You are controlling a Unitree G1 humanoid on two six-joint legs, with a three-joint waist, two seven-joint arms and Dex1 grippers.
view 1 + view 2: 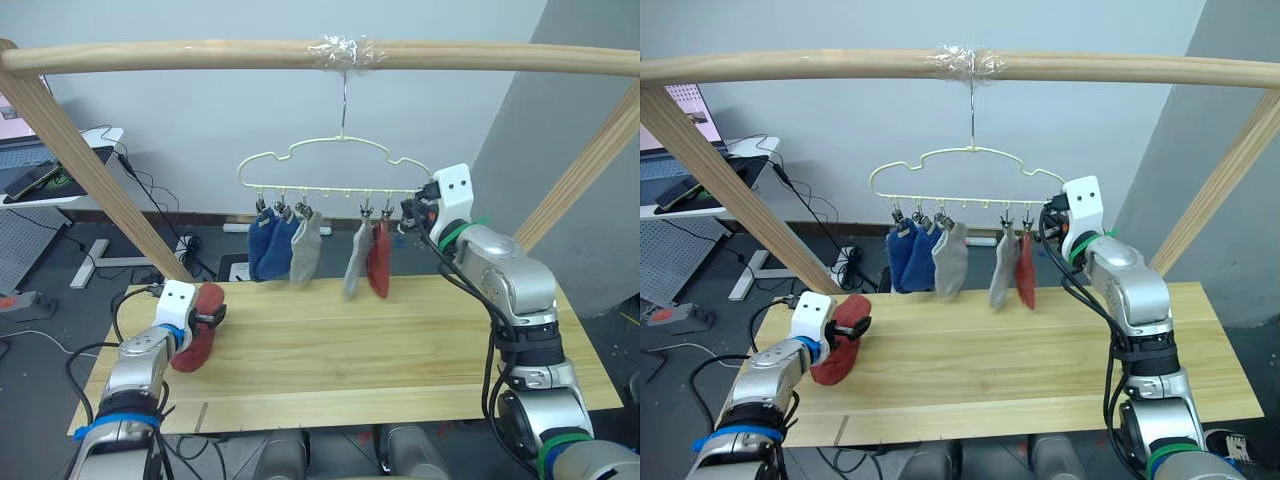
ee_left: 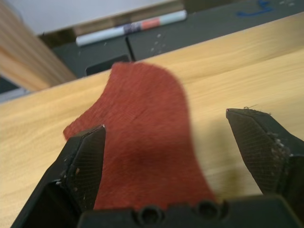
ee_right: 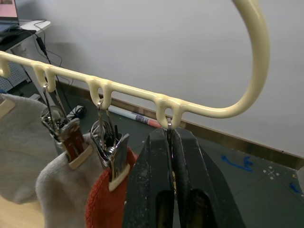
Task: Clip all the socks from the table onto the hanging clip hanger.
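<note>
Five socks are up on the clip hanger (image 1: pixel 330 165), which dangles by its hook from the taped wooden bar (image 1: pixel 200 55). Reading along the row of clips: two blue socks (image 1: pixel 268 245) side by side at the robot's left end, then a grey sock (image 1: pixel 306 248), a gap of bare rail, a second grey sock (image 1: pixel 356 260), and a red sock (image 1: pixel 379 260) touching it.

Over at three o'clock of the hanger, the right gripper (image 3: pixel 171 142) is raised to the rail's last clip (image 3: pixel 168 127), just beside the hung red sock. In the right wrist view its two black fingers (image 3: pixel 152 180) are pressed together with that clip's thin metal squeezed between them.

Down on the table (image 1: pixel 400 350), at about eight o'clock from the hanger, the last red sock (image 1: pixel 198 328) lies near the robot's left edge. The left gripper (image 2: pixel 178 152) is right on it: in the left wrist view the fingers (image 2: pixel 85 161) stand wide apart, the red cloth lying between them, one finger at the sock's edge, the other well clear over bare wood. Nothing is clamped there.

A desk with a laptop (image 1: pixel 25 140) sits off at ten o'clock.
</note>
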